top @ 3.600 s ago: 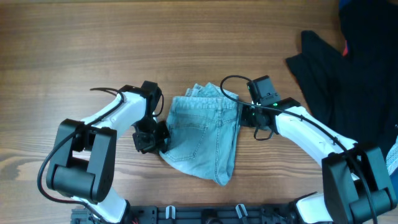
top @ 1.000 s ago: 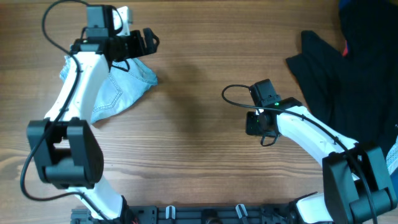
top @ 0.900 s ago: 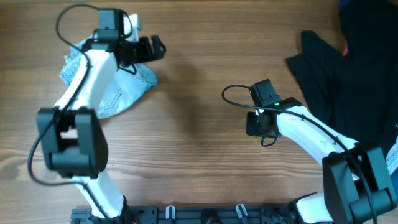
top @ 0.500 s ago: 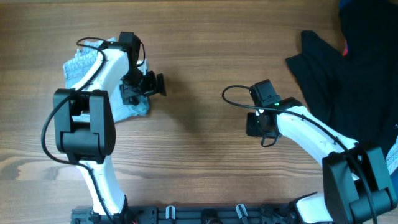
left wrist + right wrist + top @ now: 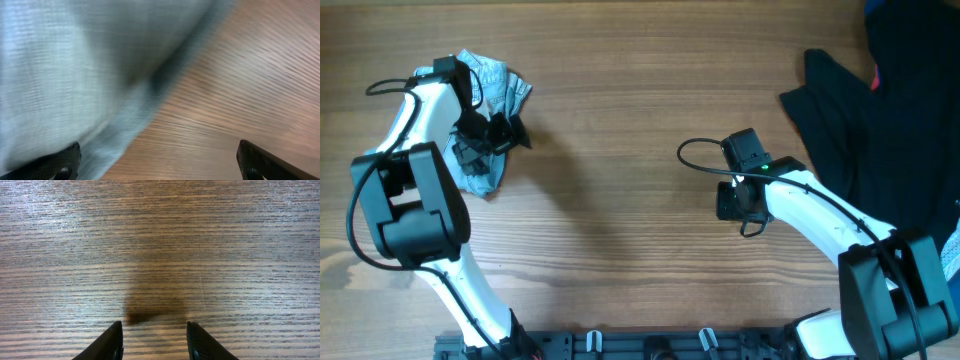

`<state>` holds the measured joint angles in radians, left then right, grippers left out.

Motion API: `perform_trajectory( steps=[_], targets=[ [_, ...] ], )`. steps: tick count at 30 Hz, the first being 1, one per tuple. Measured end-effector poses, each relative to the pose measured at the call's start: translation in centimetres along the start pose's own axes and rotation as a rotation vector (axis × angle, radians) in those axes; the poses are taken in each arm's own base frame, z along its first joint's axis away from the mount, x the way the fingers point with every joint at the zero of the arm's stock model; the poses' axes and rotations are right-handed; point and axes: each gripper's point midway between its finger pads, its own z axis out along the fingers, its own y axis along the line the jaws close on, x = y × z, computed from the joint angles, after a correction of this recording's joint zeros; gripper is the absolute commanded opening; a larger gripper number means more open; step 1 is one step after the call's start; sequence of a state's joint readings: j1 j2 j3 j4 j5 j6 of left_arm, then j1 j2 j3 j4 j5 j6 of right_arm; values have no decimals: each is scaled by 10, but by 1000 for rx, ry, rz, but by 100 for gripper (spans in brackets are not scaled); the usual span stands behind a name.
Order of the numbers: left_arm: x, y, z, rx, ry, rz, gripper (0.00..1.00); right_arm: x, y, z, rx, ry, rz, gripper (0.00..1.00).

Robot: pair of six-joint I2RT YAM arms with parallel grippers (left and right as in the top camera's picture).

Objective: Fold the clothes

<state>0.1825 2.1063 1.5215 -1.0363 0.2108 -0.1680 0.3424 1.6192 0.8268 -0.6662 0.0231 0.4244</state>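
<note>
1 garment matters here: the clothes (image 5: 506,88), pale denim, lie bunched at the upper left of the overhead frame, partly under the left arm. The left gripper (image 5: 503,135) hangs just over them, jaws spread wide and gripping nothing. The right gripper (image 5: 733,203) sits right of centre over the bare table (image 5: 620,130), jaws half apart and empty. This reads as the let-go step. Next, the left arm likely needs to lift clear without snagging cloth — the heap looks loosely folded at best.
</note>
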Motion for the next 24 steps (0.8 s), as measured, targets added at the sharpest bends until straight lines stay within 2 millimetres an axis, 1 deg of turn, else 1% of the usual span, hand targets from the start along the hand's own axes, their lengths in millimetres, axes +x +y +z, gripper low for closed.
perform_trajectory(
  steps=[2, 3, 4, 5, 7, 10, 14, 16, 20, 22, 24],
  targets=[
    [-3, -26, -7, 44, -49, 109, 100, 0, 0, 0, 0, 0, 0, 42],
    [-7, -44, -15, 58, -103, 168, 100, 0, 0, 0, 0, 0, 0, 42],
    [-10, -55, -22, 66, -142, 205, 100, 0, 0, 0, 0, 0, 0, 42],
    [-20, -75, -32, 84, -223, 265, 100, 0, 0, 0, 0, 1, 0, 42],
    [-32, -86, -40, 88, -300, 302, 100, 0, 0, 0, 1, 2, 0, 42],
    [-62, -80, -45, 58, -409, 297, 100, 2, -1, 0, 3, 7, 0, 42],
    [-82, -58, -30, 32, -425, 251, 100, 2, -1, 0, 2, 6, 0, 42],
    [-89, -48, -23, 24, -428, 231, 100, 2, -1, 0, 2, 6, 0, 42],
    [-93, -43, -11, 6, -417, 245, 100, 1, -1, 0, 2, 6, 0, 42],
    [-98, -40, -12, -12, -436, 244, 100, 1, -1, 0, 2, 6, 0, 42],
    [-104, -30, -14, -43, -456, 231, 100, 1, -1, 0, 2, 6, 0, 42]
  ],
)
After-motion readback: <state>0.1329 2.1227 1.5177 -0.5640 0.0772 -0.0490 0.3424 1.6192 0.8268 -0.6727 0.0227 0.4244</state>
